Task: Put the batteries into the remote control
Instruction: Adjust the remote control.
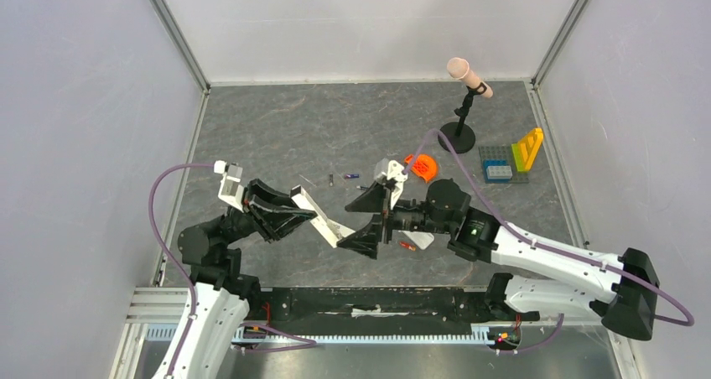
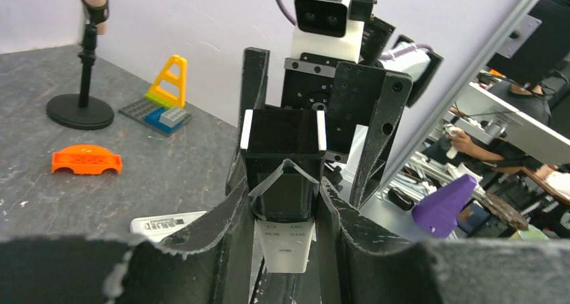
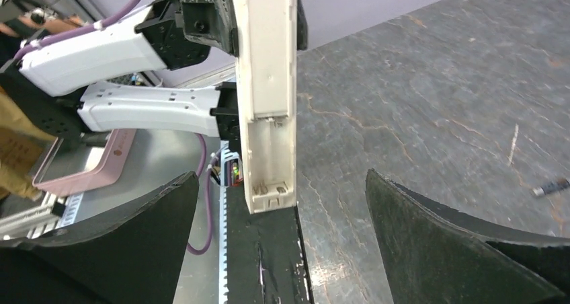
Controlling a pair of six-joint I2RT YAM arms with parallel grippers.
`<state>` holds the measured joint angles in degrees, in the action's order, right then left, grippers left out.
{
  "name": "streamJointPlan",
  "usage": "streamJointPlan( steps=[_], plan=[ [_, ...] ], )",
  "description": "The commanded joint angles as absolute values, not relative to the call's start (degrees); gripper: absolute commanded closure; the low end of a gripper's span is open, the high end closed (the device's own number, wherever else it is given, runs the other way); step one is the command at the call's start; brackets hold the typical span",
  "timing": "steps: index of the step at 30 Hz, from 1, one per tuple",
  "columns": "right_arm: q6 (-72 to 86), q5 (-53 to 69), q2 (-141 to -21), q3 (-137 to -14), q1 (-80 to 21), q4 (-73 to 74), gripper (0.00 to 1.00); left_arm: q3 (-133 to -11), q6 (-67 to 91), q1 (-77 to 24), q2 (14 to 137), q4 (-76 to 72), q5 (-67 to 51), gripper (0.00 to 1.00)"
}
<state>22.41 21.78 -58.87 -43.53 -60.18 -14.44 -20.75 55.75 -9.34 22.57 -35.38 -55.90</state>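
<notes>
Remote (image 1: 331, 226) sat clamped in the left pincer (image 1: 298, 213) just left of centre in the overhead view, slanting from upper left down to lower right. The left wrist view showed both fingers (image 2: 235, 210) pressed against its long sides. Its free end reached between the jaws of the right pincer (image 1: 370, 220), which stood wide apart, one finger (image 3: 101, 250) on each side and neither touching the white bar. In the right wrist view the remote ran upright down the middle of the frame, with its uncovered battery recess (image 3: 272, 153) at the lower end.

On the grey counter (image 1: 277, 127), a purple-blue battery (image 1: 351, 176) and a dark battery (image 1: 332, 179) lay near each other above the two pincers, apart from the remote. An orange-red battery (image 1: 407, 246) lay just below the right arm, beside a white block (image 1: 422, 240) partly hidden under that arm.

Further toward the upper right were an orange plastic piece (image 1: 423, 167), a microphone stand (image 1: 459, 123) and a cluster of toy bricks (image 1: 511, 163).
</notes>
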Motion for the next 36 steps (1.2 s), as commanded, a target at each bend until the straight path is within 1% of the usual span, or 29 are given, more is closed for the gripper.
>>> streamJointPlan(
  steps=[1,4,9,12,15,17,18,20,21,22,23,24,25,26,29,33,36],
  plan=[
    [17.7,22.8,-62.6,-48.6,-63.3,-16.0,0.03,-23.0,60.8,-9.1,22.0,-42.9,-59.7,0.98],
    [18.3,21.9,-64.8,-50.1,-64.1,-16.1,0.06,-22.9,61.4,-9.1,21.4,-43.8,-60.4,0.98],
    [20.3,23.8,-67.5,-52.3,-64.6,-16.6,0.19,-22.4,63.1,-9.1,21.0,-45.7,-61.2,0.98],
    [20.5,25.0,-68.8,-53.1,-64.9,-16.0,0.3,-22.4,63.5,-9.1,21.1,-46.4,-61.4,0.98],
    [21.2,25.3,-69.4,-53.1,-65.1,-16.5,0.55,-22.4,63.5,-9.1,21.2,-46.8,-61.3,0.98],
    [22.2,25.3,-69.2,-52.3,-65.2,-18.4,0.67,-22.4,63.5,-9.1,21.3,-46.2,-61.0,0.98],
    [22.7,25.1,-69.0,-51.8,-65.2,-19.6,0.73,-22.5,63.4,-9.2,21.3,-45.8,-60.8,0.98],
    [23.2,23.9,-68.6,-51.2,-65.4,-20.5,0.79,-22.8,62.8,-9.2,21.4,-44.4,-60.3,0.97],
    [23.3,23.2,-68.4,-51.0,-65.3,-20.7,0.82,-23.2,62.0,-9.1,21.4,-42.1,-60.1,0.92],
    [23.4,22.1,-68.2,-50.8,-65.3,-20.8,0.84,-23.9,60.8,-9.2,21.4,-39.0,-59.8,0.82],
    [23.4,21.1,-68.1,-50.6,-65.4,-20.8,0.85,-24.4,59.9,-9.1,21.2,-36.5,-59.3,0.65],
    [23.4,19.8,-67.9,-50.5,-65.4,-20.7,0.86,-24.8,58.5,-9.1,21.0,-32.9,-58.6,0.53],
    [23.1,18.3,-67.9,-50.5,-65.5,-20.2,0.86,-25.4,57.4,-9.2,20.7,-29.4,-57.8,0.38],
    [23.0,16.7,-67.9,-50.7,-65.5,-19.4,0.86,-25.9,56.5,-9.1,20.5,-26.2,-56.7,0.31],
    [21.7,10.2,-69.0,-52.0,-66.5,-15.8,0.84,-27.5,51.6,-9.2,20.0,-12.2,-50.4,0.28],
    [19.0,-1.9,-72.8,-55.9,-69.6,-9.7,0.83,-26.6,50.2,-9.2,19.3,-5.2,-43.7,0.27],
    [18.3,-11.4,-76.2,-58.7,-72.1,-5.6,0.83,-25.2,49.9,-9.1,17.6,-1.9,-36.2,0.26]
  ],
)
